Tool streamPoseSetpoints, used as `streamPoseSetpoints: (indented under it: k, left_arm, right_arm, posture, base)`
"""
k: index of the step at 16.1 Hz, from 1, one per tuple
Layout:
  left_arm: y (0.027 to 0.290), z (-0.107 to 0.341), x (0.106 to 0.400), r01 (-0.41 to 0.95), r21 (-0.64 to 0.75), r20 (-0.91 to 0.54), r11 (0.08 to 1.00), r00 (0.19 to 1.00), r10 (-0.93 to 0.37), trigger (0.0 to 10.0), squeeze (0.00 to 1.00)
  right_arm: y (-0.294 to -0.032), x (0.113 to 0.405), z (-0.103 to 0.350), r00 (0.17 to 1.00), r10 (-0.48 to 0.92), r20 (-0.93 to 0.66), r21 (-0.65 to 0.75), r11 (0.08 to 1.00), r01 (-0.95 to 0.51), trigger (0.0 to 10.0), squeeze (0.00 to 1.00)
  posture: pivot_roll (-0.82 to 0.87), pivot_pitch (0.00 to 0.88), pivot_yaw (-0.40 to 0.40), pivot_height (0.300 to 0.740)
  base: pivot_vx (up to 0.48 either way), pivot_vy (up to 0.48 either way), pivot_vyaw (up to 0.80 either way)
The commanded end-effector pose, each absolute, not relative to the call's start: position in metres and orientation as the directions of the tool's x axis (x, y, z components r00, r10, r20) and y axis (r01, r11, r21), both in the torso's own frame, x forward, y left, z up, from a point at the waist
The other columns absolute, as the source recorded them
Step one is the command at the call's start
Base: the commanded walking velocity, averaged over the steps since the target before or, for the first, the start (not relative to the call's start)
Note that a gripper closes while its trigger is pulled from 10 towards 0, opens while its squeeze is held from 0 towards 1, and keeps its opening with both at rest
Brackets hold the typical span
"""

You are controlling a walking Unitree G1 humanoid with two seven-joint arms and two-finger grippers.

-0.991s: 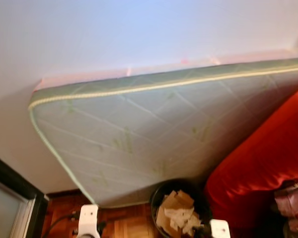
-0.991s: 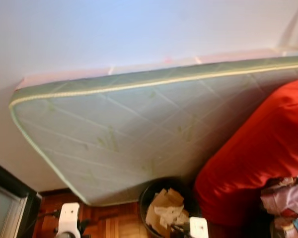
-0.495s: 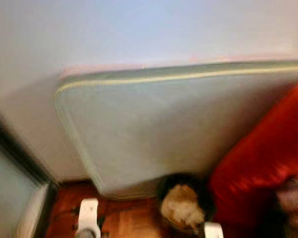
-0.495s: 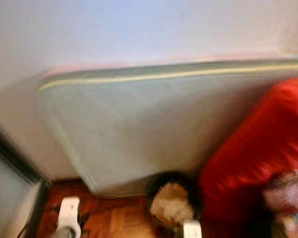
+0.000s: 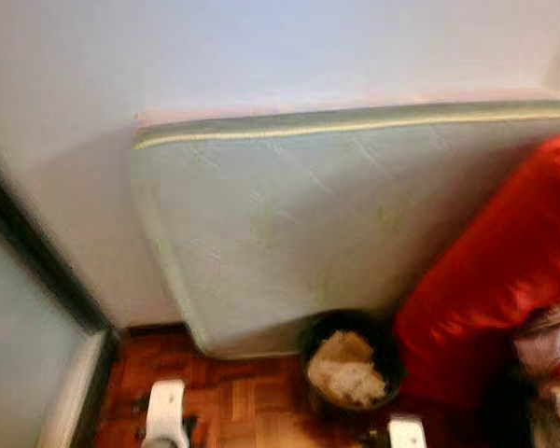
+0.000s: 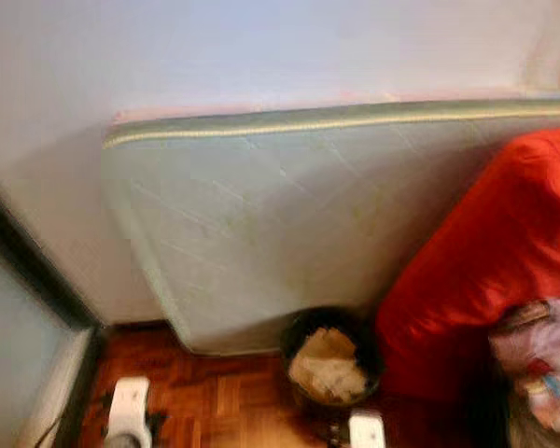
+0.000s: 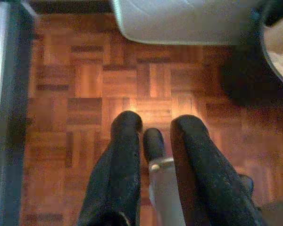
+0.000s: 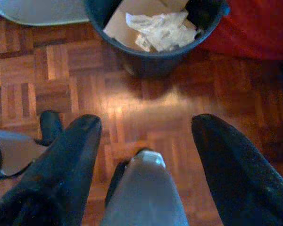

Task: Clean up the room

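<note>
One paper-filled bin (image 5: 352,362) beside mattress (image 5: 299,243)

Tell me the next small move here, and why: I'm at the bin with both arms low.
Probably hold off on the bin and turn right toward the clutter beside the red cushion. The right gripper hangs open with nothing between its fingers above bare wood floor, and the left gripper looks unladen too, so there is nothing to drop in yet.
</note>
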State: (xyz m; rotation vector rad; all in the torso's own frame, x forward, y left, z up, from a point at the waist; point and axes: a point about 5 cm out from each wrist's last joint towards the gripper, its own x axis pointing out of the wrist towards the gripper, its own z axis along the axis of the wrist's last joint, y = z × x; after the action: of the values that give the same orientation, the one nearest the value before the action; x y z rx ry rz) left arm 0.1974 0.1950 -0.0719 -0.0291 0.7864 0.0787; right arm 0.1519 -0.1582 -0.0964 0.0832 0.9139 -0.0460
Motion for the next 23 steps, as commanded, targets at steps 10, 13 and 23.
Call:
streamPoseSetpoints:
  k: [10, 13, 23]
  left_arm:
    - [0.197, -0.073, 0.1956, -0.084, 0.01, -0.718, 0.996, 0.693, 0.066, 10.0, 0.0]
    - [0.197, -0.0731, 0.1957, -0.076, 0.016, -0.72, 0.997, 0.691, 0.065, 10.0, 0.0]
    - [0.194, -0.0717, 0.1982, -0.038, 0.025, -0.71, 0.999, 0.702, 0.044, 10.0, 0.0]
  right_arm:
    - [-0.1588, 0.1485, -0.098, 0.596, -0.01, -0.803, 0.057, 0.994, 0.094, 10.0, 0.0]
    - [-0.1589, 0.1481, -0.0982, 0.593, -0.008, -0.805, 0.055, 0.994, 0.089, 10.0, 0.0]
    - [-0.1598, 0.1467, -0.0988, 0.588, -0.006, -0.809, 0.054, 0.995, 0.084, 10.0, 0.0]
  posture:
    - [-0.02, 0.055, 0.011, 0.74]
    - [-0.02, 0.055, 0.012, 0.74]
    - [-0.02, 0.029, 0.013, 0.74]
  base:
    - [0.0, 0.0, -0.08]
    - [0.0, 0.0, -0.8]
    - [0.0, -0.128, -0.8]
